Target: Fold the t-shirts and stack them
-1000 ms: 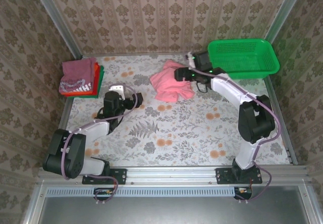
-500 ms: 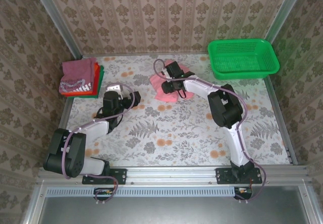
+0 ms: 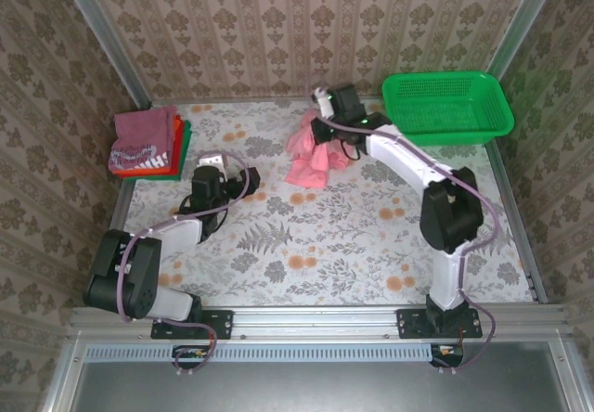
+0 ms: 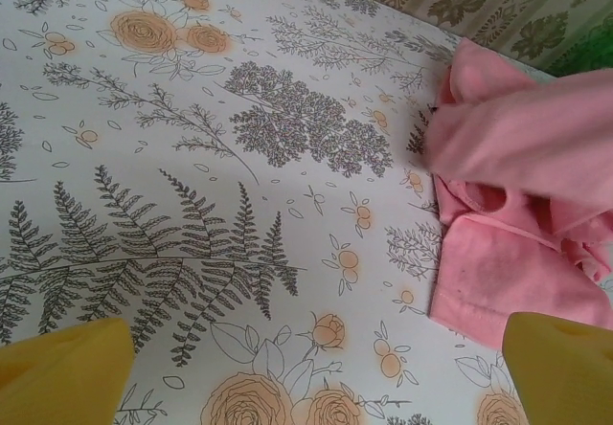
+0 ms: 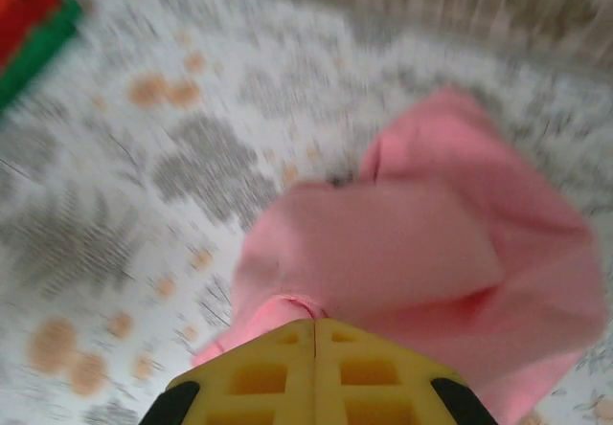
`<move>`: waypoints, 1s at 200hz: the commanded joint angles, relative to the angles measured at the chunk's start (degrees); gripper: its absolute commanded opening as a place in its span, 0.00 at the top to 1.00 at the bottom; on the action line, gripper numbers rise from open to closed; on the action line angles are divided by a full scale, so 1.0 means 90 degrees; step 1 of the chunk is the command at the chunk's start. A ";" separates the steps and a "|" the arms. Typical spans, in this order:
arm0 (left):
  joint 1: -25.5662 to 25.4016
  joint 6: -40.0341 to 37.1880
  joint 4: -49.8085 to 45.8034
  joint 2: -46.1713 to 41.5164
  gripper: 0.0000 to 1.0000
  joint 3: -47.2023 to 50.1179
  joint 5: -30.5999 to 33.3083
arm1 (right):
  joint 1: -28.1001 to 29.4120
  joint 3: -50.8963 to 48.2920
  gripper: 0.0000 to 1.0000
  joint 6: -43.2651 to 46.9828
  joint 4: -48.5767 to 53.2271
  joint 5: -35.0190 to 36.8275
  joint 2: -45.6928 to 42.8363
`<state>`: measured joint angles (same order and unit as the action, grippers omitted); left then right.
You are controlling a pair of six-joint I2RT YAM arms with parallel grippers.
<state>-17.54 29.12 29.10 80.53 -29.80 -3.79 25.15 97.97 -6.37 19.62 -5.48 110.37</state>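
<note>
A salmon-pink t-shirt point(image 3: 307, 160) lies crumpled at the back middle of the table, with one part pulled up. My right gripper point(image 3: 321, 134) is shut on that raised cloth. In the right wrist view the yellow fingers point(image 5: 259, 377) meet with pink fabric point(image 5: 431, 243) pinched at my right gripper's point(image 5: 314, 325) tip. The folded t-shirts point(image 3: 144, 143), maroon on top of red-orange and green, are stacked at the back left. My left gripper point(image 3: 249, 184) stands open low over the table, left of the pink shirt point(image 4: 517, 224), its yellow fingertips point(image 4: 62, 368) wide apart with nothing between them.
A green plastic mesh basket point(image 3: 447, 106) stands at the back right corner, close to the right arm. Patterned walls close in the back and both sides. The flowered tablecloth point(image 3: 325, 236) covers the whole table.
My right gripper has closed on the pink t-shirt and pulled part of it up, swinging back to the right from the shirt's left side. The left arm has barely moved.
</note>
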 commanded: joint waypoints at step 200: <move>-0.1489 0.2664 0.2354 0.3038 0.00 -0.2206 -0.0934 | -0.1166 -0.1012 1.00 -0.1669 -0.0999 -0.2743 -0.1950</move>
<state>-31.38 47.07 44.75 105.95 -46.37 -9.78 15.03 89.84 -20.80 12.78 -29.19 94.76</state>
